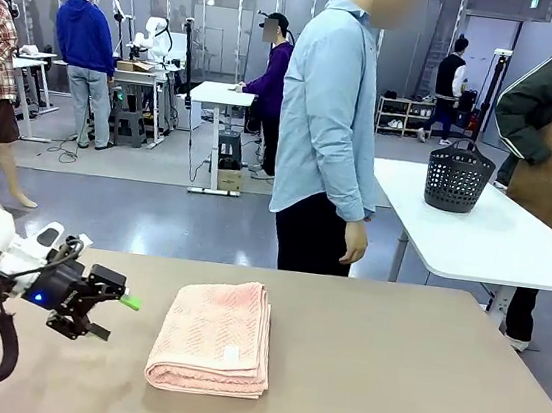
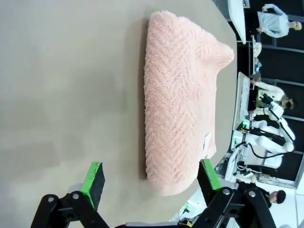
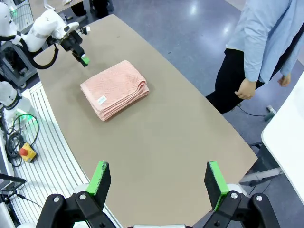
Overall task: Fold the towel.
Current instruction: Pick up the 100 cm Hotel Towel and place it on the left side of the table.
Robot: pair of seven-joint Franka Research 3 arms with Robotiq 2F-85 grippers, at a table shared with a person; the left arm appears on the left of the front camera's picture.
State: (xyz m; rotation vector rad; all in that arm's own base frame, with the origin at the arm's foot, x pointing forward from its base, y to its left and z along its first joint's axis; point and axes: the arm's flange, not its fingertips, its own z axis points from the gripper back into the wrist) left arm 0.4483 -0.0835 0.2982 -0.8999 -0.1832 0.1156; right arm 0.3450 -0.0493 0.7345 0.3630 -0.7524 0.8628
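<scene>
Both jaws apart, nothing held: left gripper point(image 1: 107, 313) hovers just off the towel's point(image 1: 214, 336) left side, right gripper point(image 3: 159, 184) hangs high above the table point(image 1: 415, 385), well apart from the towel. Towel lies folded flat mid-table, small white label point(image 1: 231, 354) on top, person point(image 1: 332, 123) standing beyond its far edge

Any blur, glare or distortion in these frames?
Front view: sharp, even light, faint shadow under the towel. Left wrist view: frame rolled sideways, left gripper fingers slightly soft. Right wrist view: wide-angle curve on the table edge, glare spots on the floor.
</scene>
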